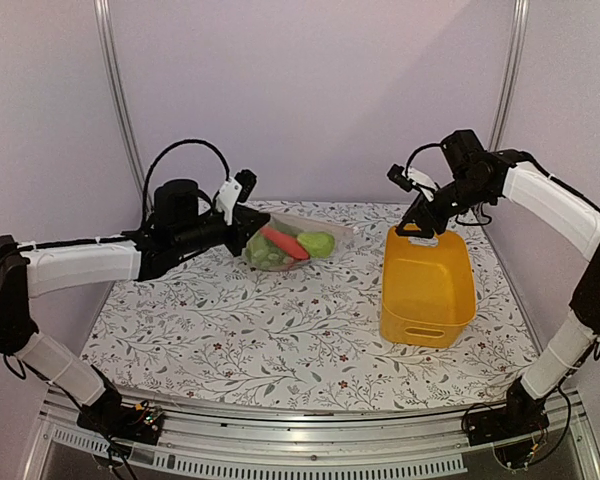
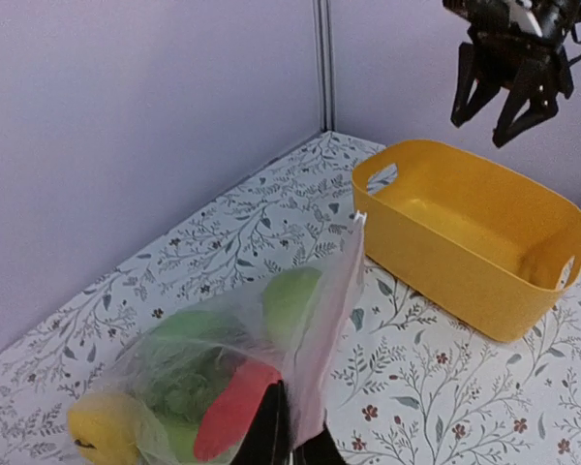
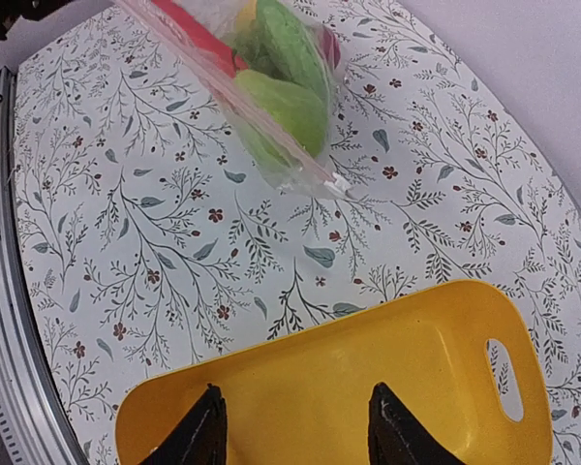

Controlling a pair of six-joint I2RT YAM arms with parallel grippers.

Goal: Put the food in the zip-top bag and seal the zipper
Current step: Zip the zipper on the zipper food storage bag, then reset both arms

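the food lies inside the zip-top bag, which rests on its side about midway across the table, near the back wall. through the clear film a red-orange carrot, a green pear, a grape bunch and a yellow piece can be made out, packed close together. no piece is seen loose on the table, and the yellow basket, well apart to the right, shows no food in any view; the filling step therefore looks complete. the left gripper is clenched on one edge of the bag, the film pinched between its fingers, with a free corner of the bag standing up beyond them. this hold probably serves to anchor the mouth and keep it taut so that the other arm can press along it. the zipper is too faint to make out, so whether it is sealed cannot be told. the right gripper hangs over the far end of the basket, jaws parted and grasping nothing, well apart from the bag. judged from this layout, the remaining work is the sealing: the right arm would need to cross to the bag and run along the mouth edge. the thin film may slip or buckle under that pressure.
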